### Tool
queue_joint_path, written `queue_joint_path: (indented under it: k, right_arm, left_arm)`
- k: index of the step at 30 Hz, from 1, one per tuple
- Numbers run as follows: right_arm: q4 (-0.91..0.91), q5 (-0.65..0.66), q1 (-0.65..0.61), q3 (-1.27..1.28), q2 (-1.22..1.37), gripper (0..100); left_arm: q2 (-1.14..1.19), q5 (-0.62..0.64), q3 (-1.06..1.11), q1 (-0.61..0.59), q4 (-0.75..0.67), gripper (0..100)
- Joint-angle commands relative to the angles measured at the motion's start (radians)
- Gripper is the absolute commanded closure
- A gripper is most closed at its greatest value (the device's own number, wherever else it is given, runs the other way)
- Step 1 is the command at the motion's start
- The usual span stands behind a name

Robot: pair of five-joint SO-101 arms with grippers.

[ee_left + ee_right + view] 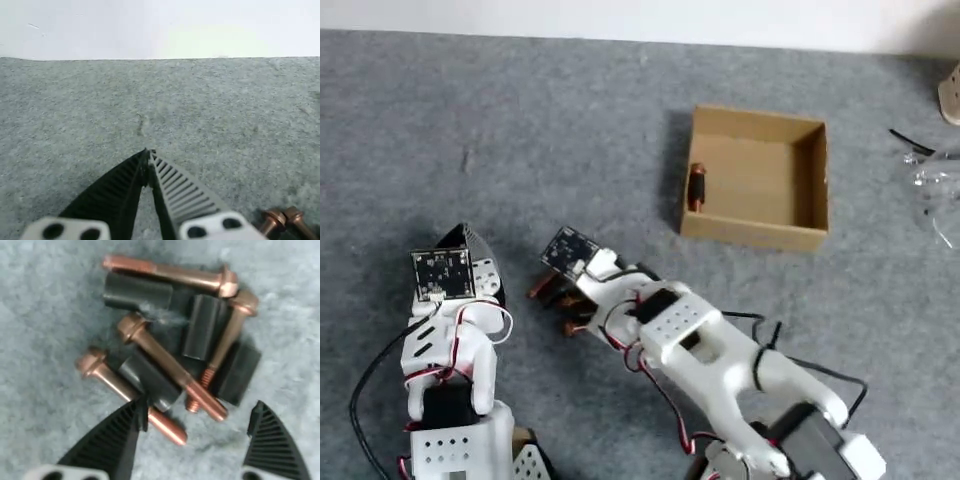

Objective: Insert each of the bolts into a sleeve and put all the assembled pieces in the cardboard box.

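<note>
Stock, loose: four bolts (172,372) and four sleeves (205,327) lie flat in one heap on the tabletop (570,130), touching and crossing. None is plainly joined.

Stock, boxed: one assembled piece (697,187) rests against the left wall of the box (755,235) in the high view. The box sits well apart from the heap, farther from the arms.

Right claw (200,405): wide open and empty, it hangs directly over the heap.
- The nearest bolt (132,395) passes just beside one finger (115,440), and its plain end lies in the gap.
- That bolt's long axis slants across the opening, neither along the closing line nor square to it.
- A clean pinch probably calls for a wrist turn first.
- A sleeve touches this bolt, so it may get dragged along.

Left claw (149,155): closed tip to tip and holding nothing, over bare tabletop just beside the heap. Two bolt heads (280,220) show at its flank.

Nearer arm: the right, already above the work.
</note>
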Motion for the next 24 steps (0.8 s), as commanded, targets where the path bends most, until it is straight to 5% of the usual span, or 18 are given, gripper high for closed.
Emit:
queue_joint_path:
  k: [1,13,24]
  right_arm:
    - [-0.028,0.012,-0.015,-0.074,0.053,71.0]
    - [-0.028,0.046,-0.007,-0.163,0.232,71.4]
    - [-0.030,0.044,0.058,-0.163,0.243,99.8]
  left_arm:
    - [-0.008,0.005,0.019,-0.013,-0.029,99]
    - [-0.008,0.005,0.019,-0.002,-0.029,99]
    - [-0.008,0.005,0.019,-0.002,-0.028,99]
